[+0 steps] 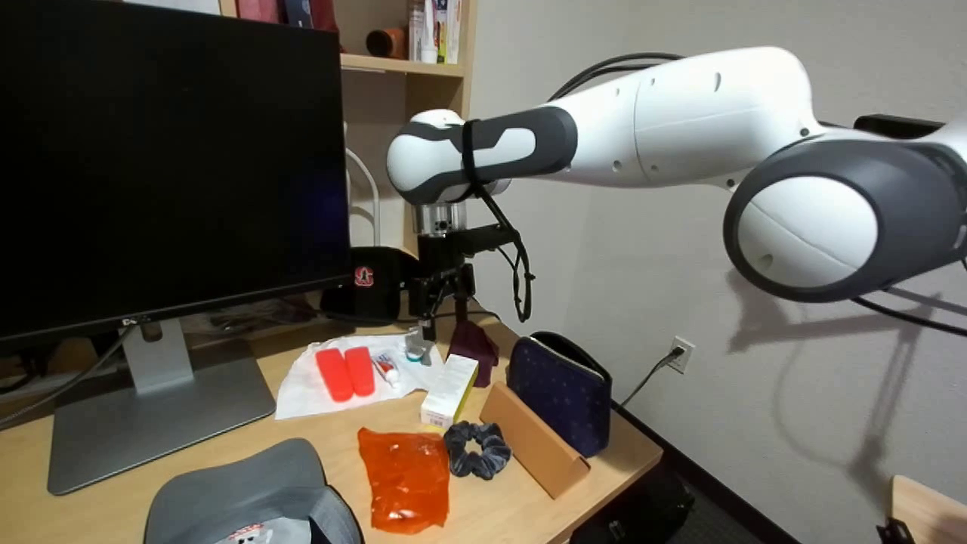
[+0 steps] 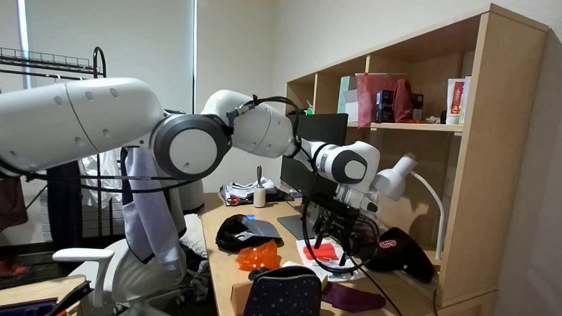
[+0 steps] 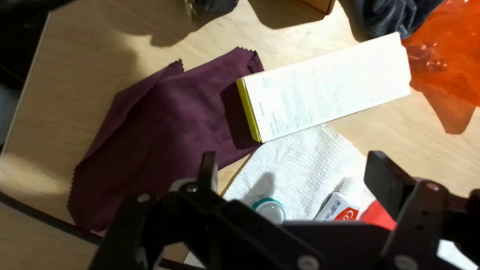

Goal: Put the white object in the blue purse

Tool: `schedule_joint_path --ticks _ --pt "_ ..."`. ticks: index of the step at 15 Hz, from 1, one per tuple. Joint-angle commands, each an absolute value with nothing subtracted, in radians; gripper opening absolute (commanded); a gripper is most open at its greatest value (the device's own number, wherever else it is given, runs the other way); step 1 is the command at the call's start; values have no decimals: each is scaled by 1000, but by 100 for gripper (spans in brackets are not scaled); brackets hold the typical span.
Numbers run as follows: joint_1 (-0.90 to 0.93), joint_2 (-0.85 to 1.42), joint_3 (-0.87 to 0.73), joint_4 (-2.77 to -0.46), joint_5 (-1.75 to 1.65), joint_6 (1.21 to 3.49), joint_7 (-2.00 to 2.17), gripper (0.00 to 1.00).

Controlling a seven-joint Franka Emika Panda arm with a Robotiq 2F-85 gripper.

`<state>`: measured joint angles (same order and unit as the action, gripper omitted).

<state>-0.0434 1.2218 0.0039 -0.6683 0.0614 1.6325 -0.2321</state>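
1. The claw (image 3: 293, 170) hangs above the worktop (image 1: 491, 517), pointing down. It is released: in the wrist view its fingers (image 3: 388, 183) stand wide apart.

2. Under it spreads a white paper towel (image 1: 306, 397). This carries two red pieces (image 1: 346, 372) lying side by side, a white tube (image 3: 339, 208) with red print, and a small container (image 3: 271, 213) with a teal rim.

3. The white box (image 3: 326, 88) lies on its side on the worktop, outside the purse. Its yellow end faces a maroon cloth (image 3: 176, 112), and one corner of that end reaches the tip of the paper towel; whether the box rests on either, I cannot tell.

4. The blue purse (image 1: 555, 397) (navy, to be fair, with small pale specks) stands upright near the edge of the worktop, a zip running along its rounded top. In both exterior views a tan box (image 1: 532, 442) sits just beside it.

5. A dark grey scrunchie (image 1: 495, 453) lies between the tan box and a crumpled sheet of orange plastic (image 1: 408, 483), near the other end of the white box.

6. A grey cap (image 1: 242, 483) rests in front of the monitor (image 1: 166, 166) in an exterior view. A black cap (image 1: 374, 298) with a red badge stands behind the paper towel, close to the claw.
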Motion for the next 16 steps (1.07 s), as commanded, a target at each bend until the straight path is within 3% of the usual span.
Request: schedule_joint_path --ticks 1,16 --pt "-44 1309 11 -559 65 1652 -244 100" --pt "-33 1331 -1 -593 59 1902 -245 100"
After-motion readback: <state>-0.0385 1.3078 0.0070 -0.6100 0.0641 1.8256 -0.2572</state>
